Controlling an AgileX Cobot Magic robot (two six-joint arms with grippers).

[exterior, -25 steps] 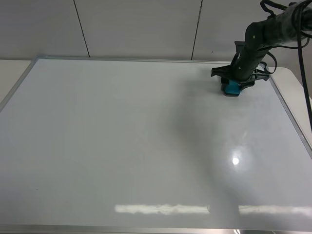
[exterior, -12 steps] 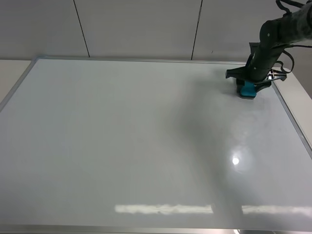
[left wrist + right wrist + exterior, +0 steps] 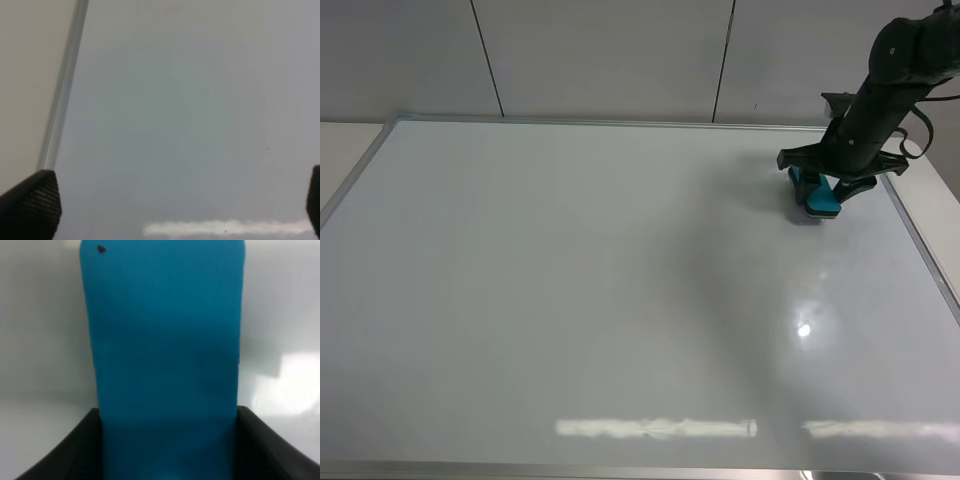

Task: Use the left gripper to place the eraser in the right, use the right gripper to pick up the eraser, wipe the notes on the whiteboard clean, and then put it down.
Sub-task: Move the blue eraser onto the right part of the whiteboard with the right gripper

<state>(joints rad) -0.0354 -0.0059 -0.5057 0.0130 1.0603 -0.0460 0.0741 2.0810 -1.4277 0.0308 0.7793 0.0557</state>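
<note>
The whiteboard (image 3: 570, 300) fills most of the exterior high view. My right gripper (image 3: 825, 183) is at the board's far right corner, shut on the teal-blue eraser (image 3: 819, 203), which rests on or just above the board. In the right wrist view the eraser (image 3: 165, 340) fills the middle between the two black fingers (image 3: 82, 452). No notes show anywhere on the board. My left gripper (image 3: 172, 205) is out of the exterior high view. Its fingertips (image 3: 30, 205) are wide apart and empty over the whiteboard (image 3: 190, 110).
The board's silver frame (image 3: 920, 240) runs just right of the eraser, and it also shows in the left wrist view (image 3: 62, 100). A pale table strip (image 3: 940, 190) lies beyond it. A panelled wall (image 3: 600, 55) stands behind the board.
My right gripper has carried the eraser to the right along the far edge, then a little toward the front. The eraser now sits turned at a slightly different angle.
</note>
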